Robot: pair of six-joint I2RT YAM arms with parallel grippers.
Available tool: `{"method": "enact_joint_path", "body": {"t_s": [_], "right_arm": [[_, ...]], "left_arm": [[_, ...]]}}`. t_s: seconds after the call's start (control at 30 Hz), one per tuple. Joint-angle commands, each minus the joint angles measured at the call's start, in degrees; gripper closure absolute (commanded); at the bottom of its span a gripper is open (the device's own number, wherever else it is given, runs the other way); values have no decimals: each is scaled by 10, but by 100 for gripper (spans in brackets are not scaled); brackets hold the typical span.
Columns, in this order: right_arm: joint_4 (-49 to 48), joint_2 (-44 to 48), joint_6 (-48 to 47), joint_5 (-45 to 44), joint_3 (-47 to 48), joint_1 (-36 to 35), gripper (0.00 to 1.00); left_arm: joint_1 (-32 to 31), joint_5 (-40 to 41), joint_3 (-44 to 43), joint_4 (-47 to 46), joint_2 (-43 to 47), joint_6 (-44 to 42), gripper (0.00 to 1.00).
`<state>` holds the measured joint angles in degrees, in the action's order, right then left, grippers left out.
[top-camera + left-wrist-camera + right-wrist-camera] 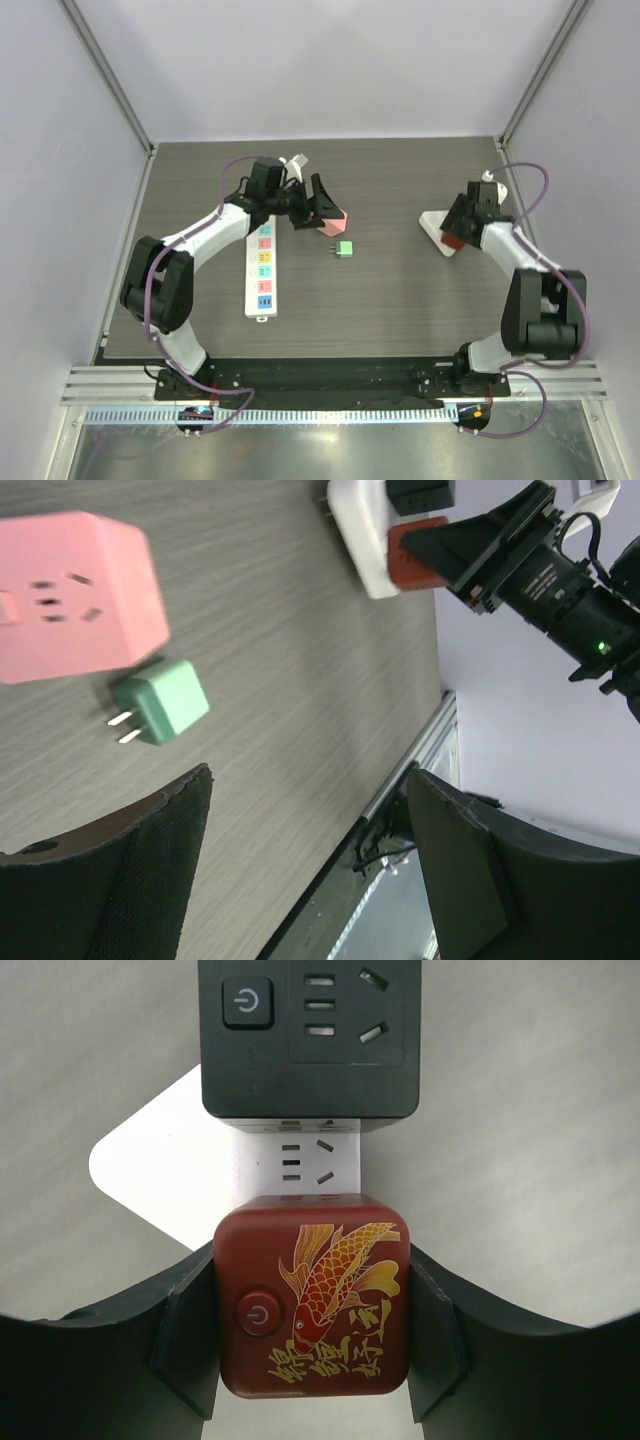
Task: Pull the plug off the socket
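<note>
A green plug (344, 249) lies loose on the table, prongs bare, just apart from the pink socket cube (338, 218). Both show in the left wrist view, the plug (162, 702) below the pink socket (80, 595). My left gripper (318, 205) is open and empty above them (310, 775). My right gripper (312, 1260) is shut on a red cube adapter with a gold koi print (312, 1295), one finger on each side. The red cube sits against a white socket block (300, 1160), with a black cube adapter (308, 1040) at the block's far end.
A long white power strip (262, 265) with coloured sockets lies under my left arm. The white socket block (432, 225) lies at the table's right. Grey walls close the back and both sides, and a metal rail (330, 385) runs along the near edge.
</note>
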<state>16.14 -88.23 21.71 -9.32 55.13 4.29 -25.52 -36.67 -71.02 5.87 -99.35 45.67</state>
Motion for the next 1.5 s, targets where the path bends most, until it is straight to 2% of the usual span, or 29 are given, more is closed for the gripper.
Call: {"method": "enact_joint_path", "body": {"t_s": [0.0,0.2,0.43,0.6,0.73,0.83,0.9,0.93,1.03,1.07,1.17,1.2,1.23,1.47], "right_arm": [[16,102,47,-12,-62,-22,99],[78,226,104,9,-147,-73,98],[152,328,139,26,-211,-91,94],[167,334,163,4,-208,-117,86],[174,316,171,11,-206,-119,82],[179,320,175,11,-201,-119,69],[180,329,177,11,-200,-119,63],[180,334,181,11,-200,-119,53],[187,360,195,14,-195,-119,34],[189,365,194,15,-188,-119,23],[215,367,194,3,-158,-118,8],[227,364,191,0,-149,-119,7],[234,363,191,-5,-132,-118,2],[246,334,150,-29,-89,-91,0]], "left_arm": [[-25,-17,-25,-24,37,-24,19],[-115,21,-40,-5,23,-24,17],[-219,125,-67,-21,-3,21,16],[-233,133,-99,-32,-86,85,16],[-241,141,-139,-44,-144,86,16],[-243,140,-164,-44,-182,94,17],[-246,143,-176,-42,-196,96,16],[-246,145,-187,-36,-209,95,17],[-248,144,-205,-27,-225,94,17],[-249,143,-211,-20,-229,93,18],[-256,159,-206,-9,-216,73,18],[-261,164,-197,-5,-212,65,19],[-263,180,-191,-1,-204,51,19],[-273,190,-175,25,-177,14,22]]}}
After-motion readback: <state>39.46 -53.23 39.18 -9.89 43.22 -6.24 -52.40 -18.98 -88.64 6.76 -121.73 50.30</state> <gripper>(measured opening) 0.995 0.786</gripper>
